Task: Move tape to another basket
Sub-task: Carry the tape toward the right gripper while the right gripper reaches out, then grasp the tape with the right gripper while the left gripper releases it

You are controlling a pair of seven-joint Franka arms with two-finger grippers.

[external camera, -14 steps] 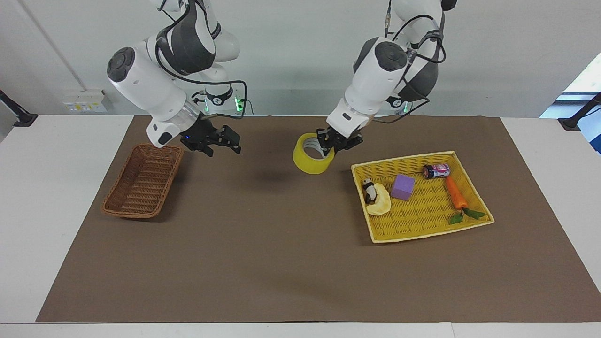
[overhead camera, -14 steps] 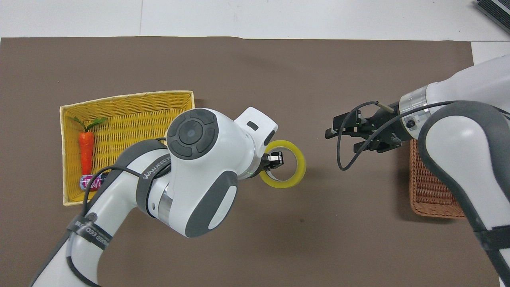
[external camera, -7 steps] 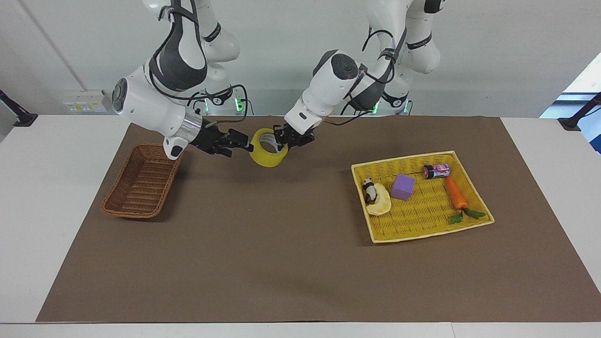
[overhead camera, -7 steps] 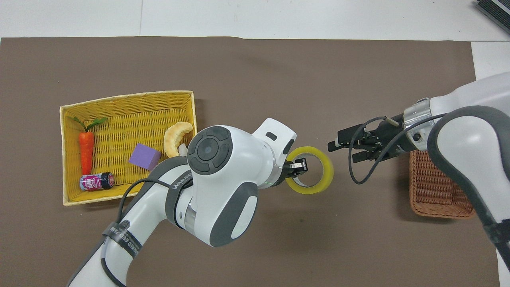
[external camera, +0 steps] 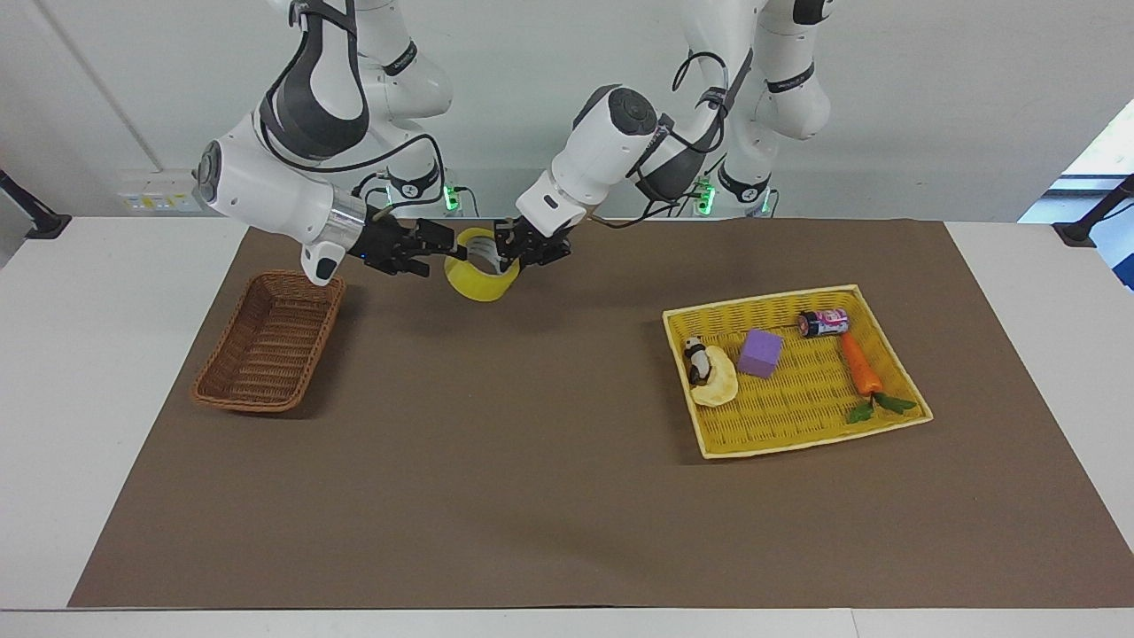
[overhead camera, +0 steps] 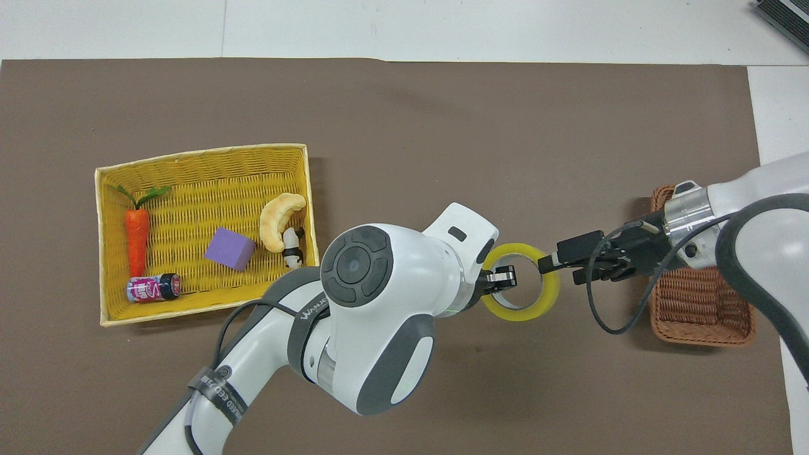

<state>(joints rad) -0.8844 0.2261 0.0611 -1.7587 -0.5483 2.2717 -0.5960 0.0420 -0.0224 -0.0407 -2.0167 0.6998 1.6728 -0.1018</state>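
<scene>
Held aloft over the middle of the worktop: yellow tape roll [external camera: 481, 276], pinched through its rim by the closed left tool [external camera: 521, 250]. Right tool [external camera: 440, 252], fingers spread wide and empty, just beside the roll's opposite rim, between it and the brown wicker basket [external camera: 271, 341] at the right arm's end

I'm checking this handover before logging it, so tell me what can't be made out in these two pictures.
- Right claw touching the yellow translucent tape roll: facing view cannot settle it; overhead, the raised claw merely overlaps the roll.
- Brown oblong wicker basket: overhead, the right arm covers its end farther from the robots.
- Small pink-labelled can in the flat yellow woven tray: print too small, both views.
</scene>
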